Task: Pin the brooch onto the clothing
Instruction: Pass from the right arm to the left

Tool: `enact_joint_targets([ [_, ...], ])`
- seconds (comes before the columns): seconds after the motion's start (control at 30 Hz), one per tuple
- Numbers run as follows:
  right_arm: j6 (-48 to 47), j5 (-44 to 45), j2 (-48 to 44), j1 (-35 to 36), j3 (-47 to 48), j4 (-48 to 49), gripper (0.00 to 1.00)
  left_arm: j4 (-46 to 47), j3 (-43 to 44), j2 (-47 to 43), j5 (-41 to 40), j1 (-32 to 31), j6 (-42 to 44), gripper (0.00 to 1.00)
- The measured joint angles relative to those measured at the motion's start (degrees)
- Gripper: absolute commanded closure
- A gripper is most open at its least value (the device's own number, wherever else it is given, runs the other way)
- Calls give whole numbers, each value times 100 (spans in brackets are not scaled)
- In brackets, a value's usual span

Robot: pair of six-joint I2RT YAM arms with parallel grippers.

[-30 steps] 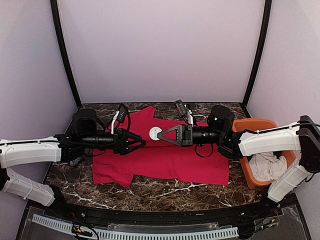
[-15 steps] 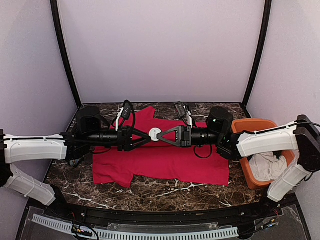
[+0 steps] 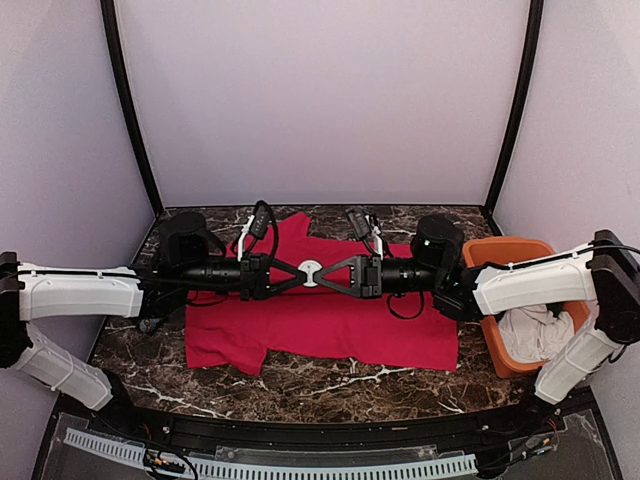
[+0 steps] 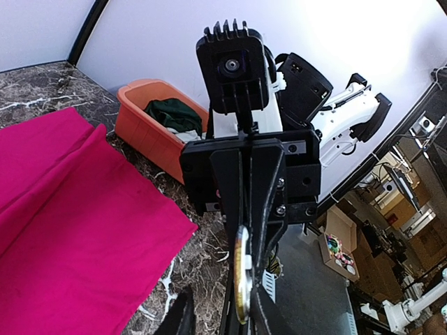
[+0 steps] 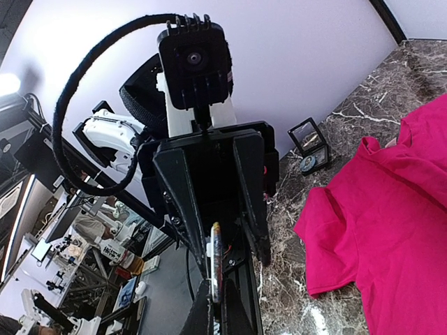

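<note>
The right gripper (image 3: 325,272) is pinching the round white brooch (image 3: 311,268) in closed jaws, holding it in the air over the far middle of the red T-shirt (image 3: 330,330), which is lying spread on the marble surface (image 3: 330,385). The left gripper (image 3: 297,270) is facing it from the left, its jaws standing narrow around the brooch with a gap showing.
</note>
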Motion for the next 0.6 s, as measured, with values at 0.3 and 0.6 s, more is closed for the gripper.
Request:
enact_joint_targets([
  [0.3,-221,20,4,2,0,-151,97,66,4,2,87,-15,-81,99],
  [0.6,-1381,-116,-111,-7,459,-1661,71,-2,4,-2,278,-15,-94,99],
])
